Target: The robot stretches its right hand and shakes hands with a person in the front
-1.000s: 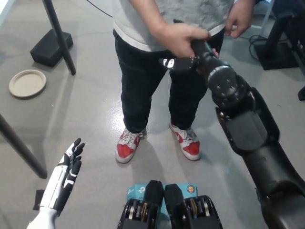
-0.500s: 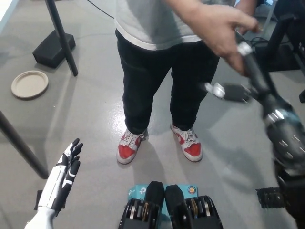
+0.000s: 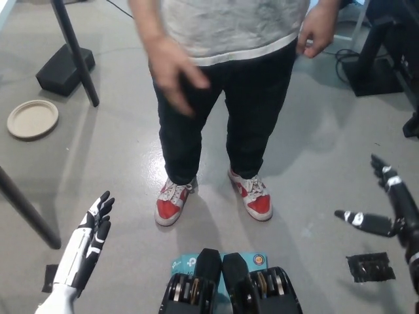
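The robot's black right hand [image 3: 386, 209] is hanging at about four o'clock in the head view, fingers spread apart and holding nothing, well apart from anyone. The white left hand with black-tipped fingers [image 3: 88, 239] is resting at about seven o'clock, fingers extended close together and pointing toward one o'clock, its white forearm running down to the bottom edge.
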### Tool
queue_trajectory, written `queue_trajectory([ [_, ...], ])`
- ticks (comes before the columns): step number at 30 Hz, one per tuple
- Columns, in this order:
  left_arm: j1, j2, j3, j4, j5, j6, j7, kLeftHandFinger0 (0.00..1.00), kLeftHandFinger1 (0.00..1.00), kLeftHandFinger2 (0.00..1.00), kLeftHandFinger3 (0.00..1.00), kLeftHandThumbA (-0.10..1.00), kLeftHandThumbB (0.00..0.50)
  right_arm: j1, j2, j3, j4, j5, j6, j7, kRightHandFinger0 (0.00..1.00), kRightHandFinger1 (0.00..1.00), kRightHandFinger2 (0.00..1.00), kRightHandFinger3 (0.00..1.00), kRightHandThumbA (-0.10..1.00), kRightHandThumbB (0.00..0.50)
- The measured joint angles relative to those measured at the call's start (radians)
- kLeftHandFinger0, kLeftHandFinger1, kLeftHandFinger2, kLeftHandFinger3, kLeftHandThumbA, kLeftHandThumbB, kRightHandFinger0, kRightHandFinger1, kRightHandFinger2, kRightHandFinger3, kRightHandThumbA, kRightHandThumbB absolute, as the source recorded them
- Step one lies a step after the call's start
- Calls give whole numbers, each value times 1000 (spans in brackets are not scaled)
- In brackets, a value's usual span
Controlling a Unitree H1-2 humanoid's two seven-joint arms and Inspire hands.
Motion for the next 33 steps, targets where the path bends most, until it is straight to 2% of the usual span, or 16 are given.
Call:
queue_trajectory([
  [2, 0, 0, 1, 3, 0, 0, 0, 1000, 1000, 1000, 1000, 1000, 130, 5, 16, -12, 33, 32, -27, 5, 1000, 1000, 1000, 1000, 1000, 268],
  [4, 0, 0, 2, 8, -1, 0, 0, 1000, 1000, 1000, 1000, 1000, 142, 13, 38, -22, 71, 73, -64, 18, 1000, 1000, 1000, 1000, 1000, 246],
  [8, 1, -3, 4, 16, -11, 0, 0, 1000, 1000, 1000, 1000, 1000, 130, 28, 66, -31, 98, 136, -121, 38, 1000, 1000, 1000, 1000, 1000, 238],
  [9, 3, -3, 4, 18, -14, 0, 0, 1000, 1000, 1000, 1000, 1000, 124, 33, 71, -31, 99, 149, -137, 44, 1000, 1000, 1000, 1000, 1000, 255],
  [11, 10, -4, 5, 20, -20, 0, 0, 1000, 1000, 1000, 1000, 1000, 127, 42, 77, -31, 101, 168, -163, 51, 1000, 1000, 1000, 1000, 1000, 229],
  [14, 34, -5, 6, 21, -29, 0, 0, 1000, 1000, 1000, 1000, 1000, 137, 59, 78, -29, 107, 194, -202, 62, 1000, 1000, 1000, 1000, 1000, 217],
  [17, 48, -5, 6, 26, -37, -1, 0, 1000, 1000, 1000, 1000, 1000, 122, 76, 78, -28, 108, 212, -223, 68, 1000, 1000, 1000, 1000, 1000, 217],
  [21, 50, -5, 6, 27, -43, -2, 0, 1000, 1000, 1000, 1000, 1000, 128, 80, 77, -19, 109, 220, -242, 70, 1000, 1000, 1000, 1000, 1000, 178],
  [24, 50, -5, 6, 27, -47, -3, 0, 1000, 1000, 1000, 1000, 1000, 145, 80, 74, -10, 110, 221, -261, 70, 1000, 1000, 1000, 1000, 1000, 168],
  [30, 50, -4, 6, 27, -55, -2, -1, 1000, 1000, 1000, 1000, 1000, 142, 79, 67, 2, 114, 221, -284, 69, 1000, 1000, 1000, 1000, 1000, 177],
  [33, 50, -4, 6, 27, -60, -2, -1, 1000, 1000, 1000, 1000, 1000, 139, 79, 62, 8, 117, 216, -299, 67, 1000, 1000, 1000, 1000, 1000, 161],
])
